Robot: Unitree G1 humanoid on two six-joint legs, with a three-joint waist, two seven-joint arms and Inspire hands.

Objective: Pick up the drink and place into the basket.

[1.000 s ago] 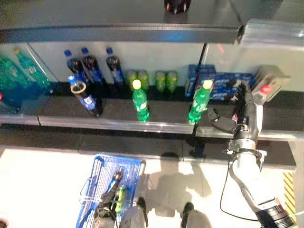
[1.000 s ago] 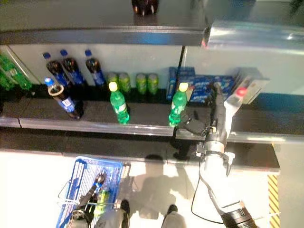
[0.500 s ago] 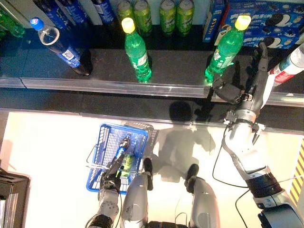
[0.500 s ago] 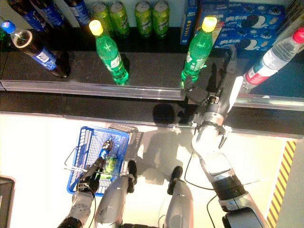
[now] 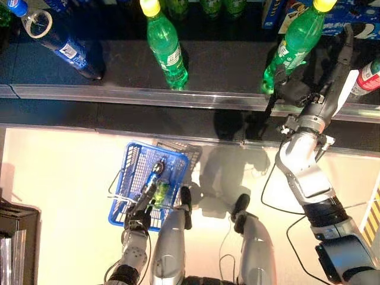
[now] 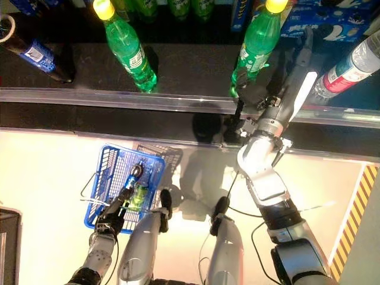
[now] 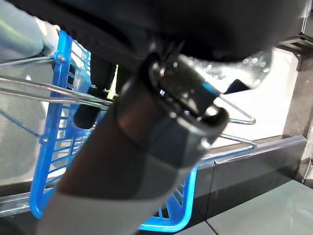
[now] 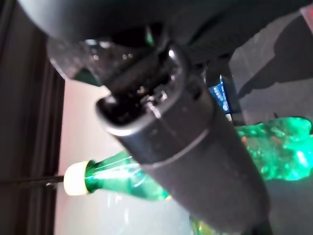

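Right robot hand at the green bottle on the shelf

The right robot hand is placed against the right green bottle, thumb beside its base; a closed grasp cannot be told. The blue basket handle is held by the clenched left robot hand.

The camera has tipped further down over the second, so the shelf has slid toward the top edge of both eye views and more floor shows; that shift is the camera's, not the things'. Against it, the right hand has closed in on the green bottle with the yellow cap: a second ago its thumb stood clear to the side of the bottle's base, and now the thumb lies against the base, straight fingers reaching up to the right of the bottle, with a gap between.
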